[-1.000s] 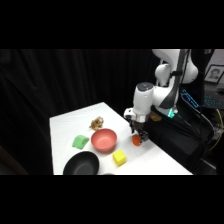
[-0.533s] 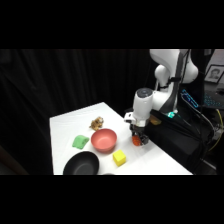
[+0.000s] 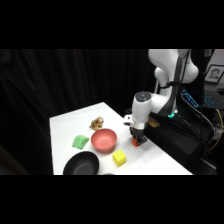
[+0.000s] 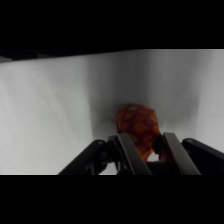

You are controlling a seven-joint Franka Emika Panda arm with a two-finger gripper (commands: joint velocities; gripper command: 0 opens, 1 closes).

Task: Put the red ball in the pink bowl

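Observation:
The red ball (image 4: 136,119) rests on the white table (image 3: 75,125), right of the pink bowl (image 3: 103,139) and apart from it. My gripper (image 3: 137,140) has come down over the ball (image 3: 135,144). In the wrist view the gripper (image 4: 145,138) is closed on the ball, with one finger on each side. The ball's lower part is hidden behind the fingers.
A yellow block (image 3: 119,158) lies in front of the pink bowl, and a black bowl (image 3: 80,164) sits at the table's near edge. A green object (image 3: 79,142) and a small brown object (image 3: 96,122) lie left of and behind the pink bowl.
The gripper has moved down and slightly towards the table's front, ending around the red ball. The bowls and blocks have not moved.

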